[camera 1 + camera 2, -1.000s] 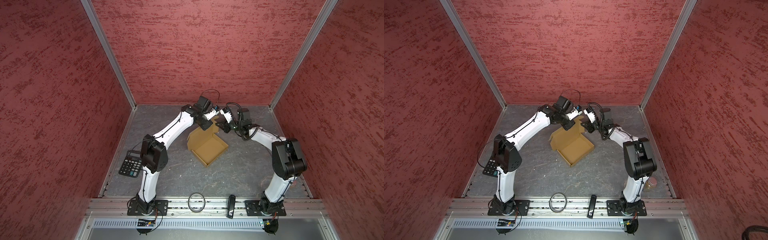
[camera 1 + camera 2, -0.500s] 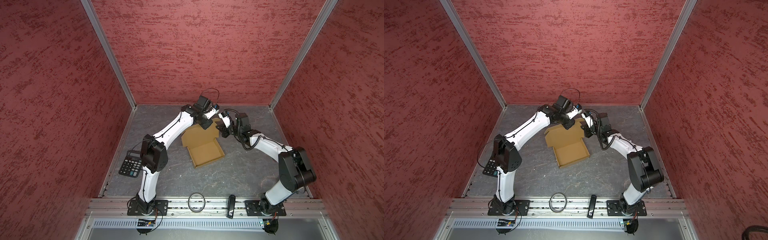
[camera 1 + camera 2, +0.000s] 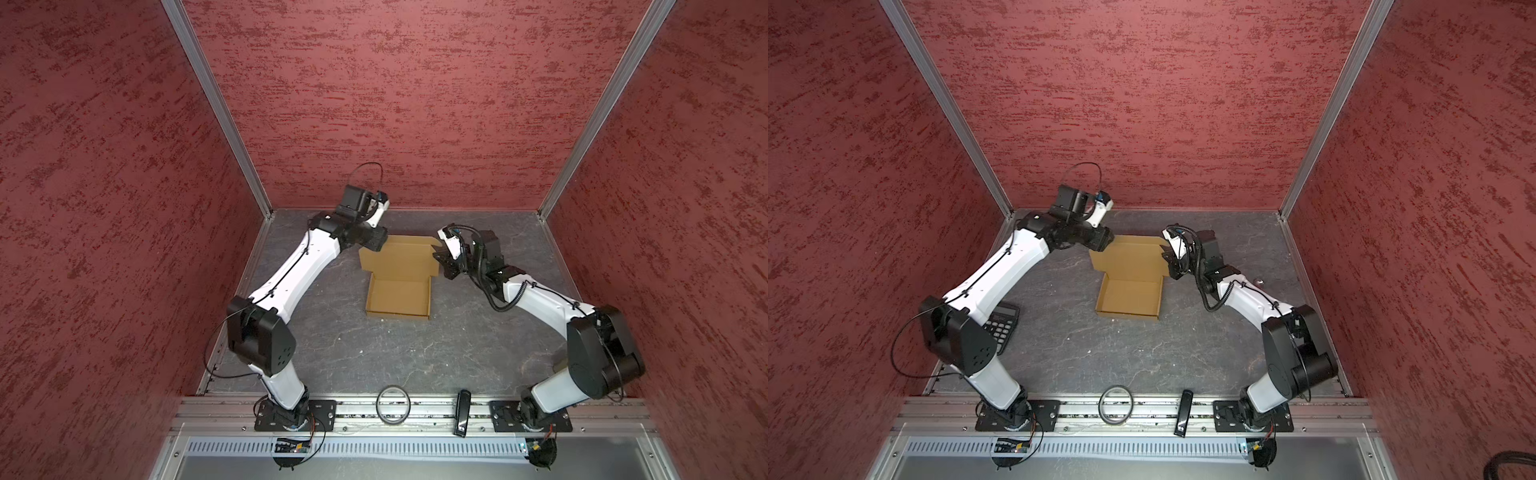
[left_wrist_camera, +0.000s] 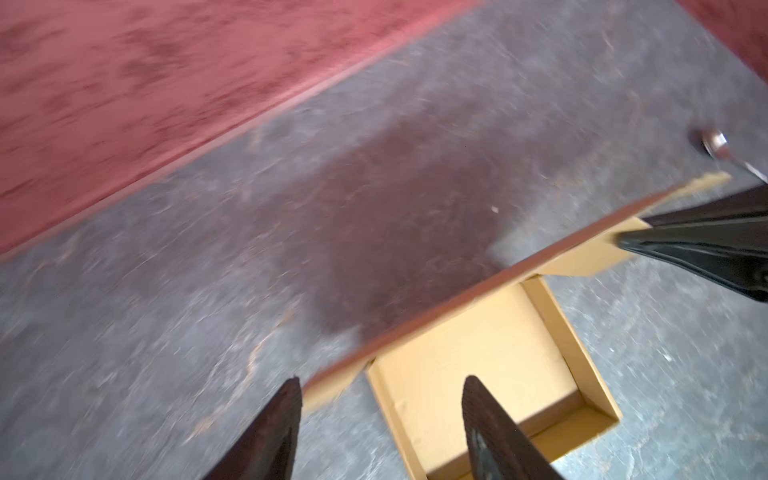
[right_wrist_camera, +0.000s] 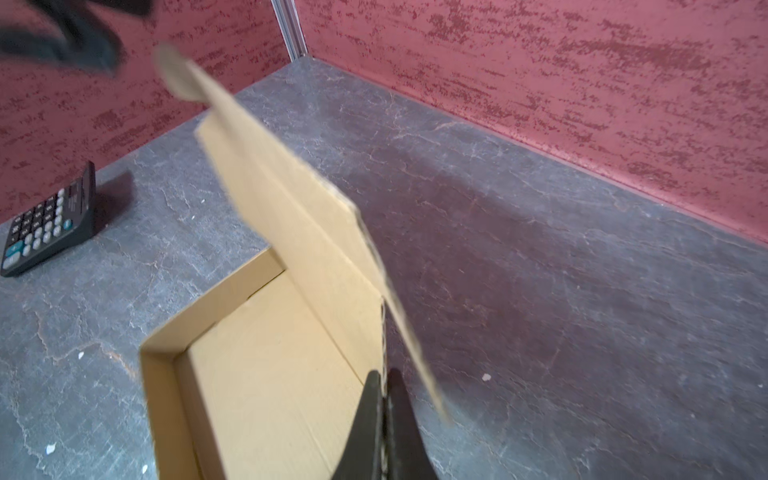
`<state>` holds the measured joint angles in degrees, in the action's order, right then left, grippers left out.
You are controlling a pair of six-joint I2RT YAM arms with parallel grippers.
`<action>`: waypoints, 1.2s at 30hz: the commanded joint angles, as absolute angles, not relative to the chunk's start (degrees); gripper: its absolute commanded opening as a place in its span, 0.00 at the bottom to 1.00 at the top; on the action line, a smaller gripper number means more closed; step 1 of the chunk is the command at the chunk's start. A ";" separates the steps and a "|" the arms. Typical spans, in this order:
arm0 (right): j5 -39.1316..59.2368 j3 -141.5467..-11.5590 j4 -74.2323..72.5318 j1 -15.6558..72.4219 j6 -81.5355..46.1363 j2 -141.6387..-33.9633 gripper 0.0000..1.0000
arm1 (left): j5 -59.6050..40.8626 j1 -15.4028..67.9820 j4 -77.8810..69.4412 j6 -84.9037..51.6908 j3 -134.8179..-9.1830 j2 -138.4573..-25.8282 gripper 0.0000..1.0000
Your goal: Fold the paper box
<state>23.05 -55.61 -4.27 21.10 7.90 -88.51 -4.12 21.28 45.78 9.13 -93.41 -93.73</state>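
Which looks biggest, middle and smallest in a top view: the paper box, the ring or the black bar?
1. paper box: by far the largest.
2 and 3. ring and black bar: too close to rank. The bar looks longer, the ring wider.

paper box (image 3: 398, 296): matt corrugated cardboard | table (image 3: 374, 353): rough grey stone-look

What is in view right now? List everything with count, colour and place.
paper box: one, tan, table centre, lid raised
calculator: one, black, table's left edge
ring: one, dark, front rail
bar: one, black, front rail, right of the ring
table: one, grey, under everything
walls: three, red, around the table
left claw: one, black, open at the lid's corner
right claw: one, black, shut on the lid's edge
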 commanded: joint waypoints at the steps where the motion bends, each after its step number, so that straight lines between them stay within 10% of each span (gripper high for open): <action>1: 22.72 -56.06 -2.99 20.90 9.65 -86.42 0.02 | -7.59 17.28 40.53 3.71 -86.49 -88.94 0.64; 36: 23.95 -58.72 0.79 20.92 10.91 -85.96 0.02 | -21.23 11.77 10.95 2.51 -73.53 -99.37 0.54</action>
